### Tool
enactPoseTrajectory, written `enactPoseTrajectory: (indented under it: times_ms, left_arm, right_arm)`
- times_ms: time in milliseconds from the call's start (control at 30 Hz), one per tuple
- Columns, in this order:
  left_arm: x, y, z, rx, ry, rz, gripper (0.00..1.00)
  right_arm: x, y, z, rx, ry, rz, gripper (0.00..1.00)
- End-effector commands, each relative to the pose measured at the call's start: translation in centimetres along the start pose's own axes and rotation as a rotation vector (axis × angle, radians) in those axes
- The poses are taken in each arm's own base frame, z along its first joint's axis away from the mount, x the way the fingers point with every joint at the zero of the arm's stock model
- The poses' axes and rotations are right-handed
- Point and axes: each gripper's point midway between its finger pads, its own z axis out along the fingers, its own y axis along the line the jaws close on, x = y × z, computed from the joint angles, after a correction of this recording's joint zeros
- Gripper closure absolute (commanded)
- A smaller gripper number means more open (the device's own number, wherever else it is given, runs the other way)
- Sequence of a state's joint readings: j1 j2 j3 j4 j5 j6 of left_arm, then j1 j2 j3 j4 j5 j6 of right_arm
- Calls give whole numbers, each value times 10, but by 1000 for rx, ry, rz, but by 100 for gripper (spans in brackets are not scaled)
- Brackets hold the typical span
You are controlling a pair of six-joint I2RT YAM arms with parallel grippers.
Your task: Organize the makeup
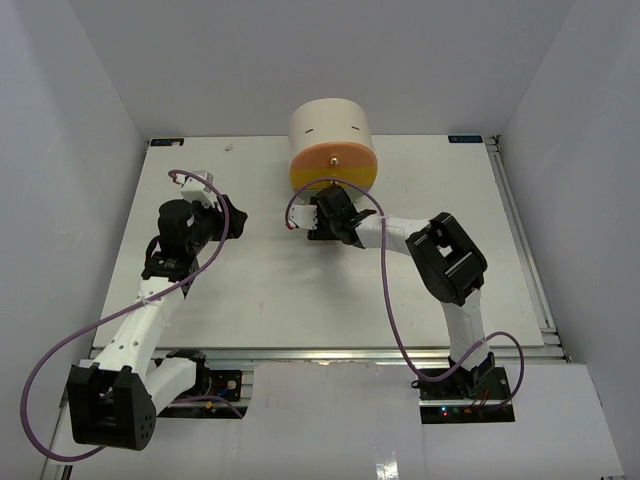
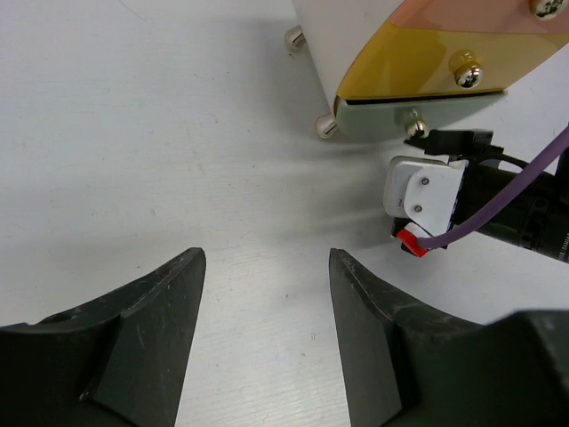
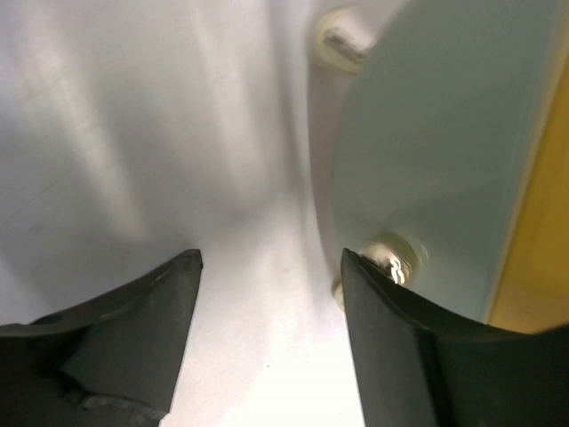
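No makeup shows in any view. My left gripper (image 1: 234, 218) hangs over bare white table left of centre; in the left wrist view it (image 2: 267, 258) is open with nothing between its fingers. My right gripper (image 1: 328, 196) sits right at the lower front of the cream drawer unit (image 1: 332, 140). In the right wrist view it (image 3: 271, 258) is open and empty. Its right finger (image 3: 391, 338) lies just beside the gold knob (image 3: 393, 256) of the pale green drawer front (image 3: 436, 133), and I cannot tell if they touch.
The drawer unit (image 2: 427, 62) stands at the back centre of the table (image 1: 250, 290) on small round feet. Its stacked drawer fronts are pink, yellow and pale green, each with a gold knob. The right arm's wrist (image 2: 498, 200) and purple cable lie just below it. White walls enclose the table.
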State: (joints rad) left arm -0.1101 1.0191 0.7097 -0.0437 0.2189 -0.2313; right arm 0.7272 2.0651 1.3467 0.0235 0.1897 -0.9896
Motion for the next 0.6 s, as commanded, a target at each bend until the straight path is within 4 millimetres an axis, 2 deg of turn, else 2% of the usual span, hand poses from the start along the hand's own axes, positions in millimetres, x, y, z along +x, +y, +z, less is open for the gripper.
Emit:
enactPoseTrajectory:
  times_ms: [0,100,200,233,300,367,433,500,567]
  left_arm:
    - [-15,-6,-5,24,-47,1,31]
    - [-15,-7,-5,26,-47,1,31]
    - [-14,-8,-5,33,-47,-2,30]
    - [-14,-9,-5,38,-47,-2,29]
    - [-14,-13,-5,62,-43,-4,21]
    - [-13,-18,-5,89,-38,-5,11]
    - [-12,-23,-6,116,-32,-7,3]
    - [-11,-29,-8,153,-27,-8,2]
    - [-14,-37,-10,194,-37,-8,2]
  right_arm:
    - [-14,-63,0,246,-31,41,19]
    - [-14,-55,1,206,-31,23,12]
    - [-28,-35,-16,73,-120,11,12]
    - [-31,-24,-24,12,-149,10,12]
    - [-42,5,-57,-151,-235,21,10]
    - [-45,19,-87,-222,-280,83,8]
    - [-38,17,-109,-221,-280,202,9]
    - [-33,-2,-135,-173,-287,319,10]
    - [-15,-22,-163,-141,-301,486,10]
